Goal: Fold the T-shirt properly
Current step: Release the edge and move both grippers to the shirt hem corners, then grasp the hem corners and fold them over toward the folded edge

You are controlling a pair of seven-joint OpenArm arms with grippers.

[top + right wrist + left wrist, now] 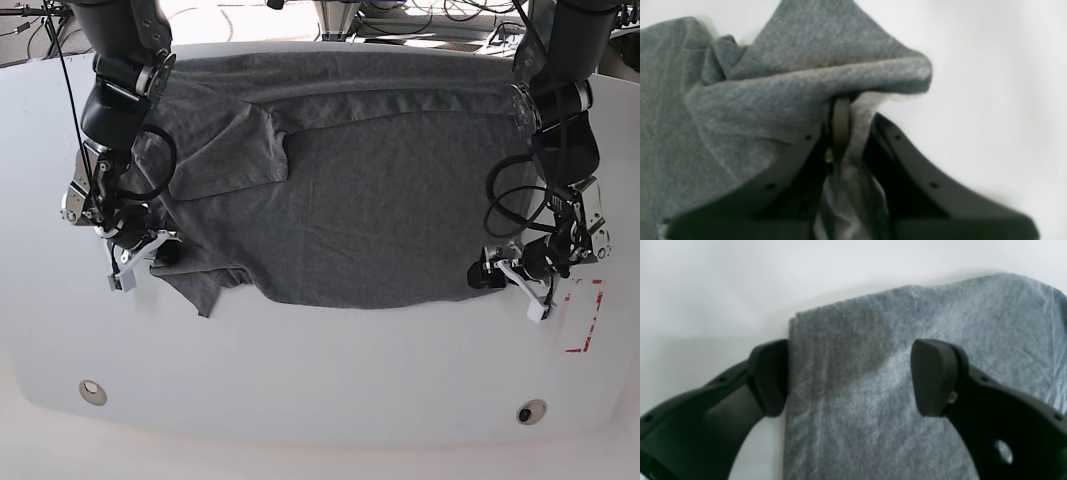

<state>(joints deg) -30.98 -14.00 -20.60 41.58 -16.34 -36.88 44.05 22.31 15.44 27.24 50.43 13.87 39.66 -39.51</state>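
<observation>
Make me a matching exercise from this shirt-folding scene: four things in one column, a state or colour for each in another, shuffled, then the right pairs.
Things:
1. left gripper
2. right gripper
3. T-shirt
4. table

States or colours:
A. white
B. shut on fabric
C. dark grey, spread out
D. open, astride the shirt's edge

Pairs: 1-D, 2-B, 3-C, 4-A

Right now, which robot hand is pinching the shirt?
The right gripper, on the left side of the base view, is shut on a bunched fold of the T-shirt. The left gripper only straddles the shirt's edge with its jaws wide open.
</observation>
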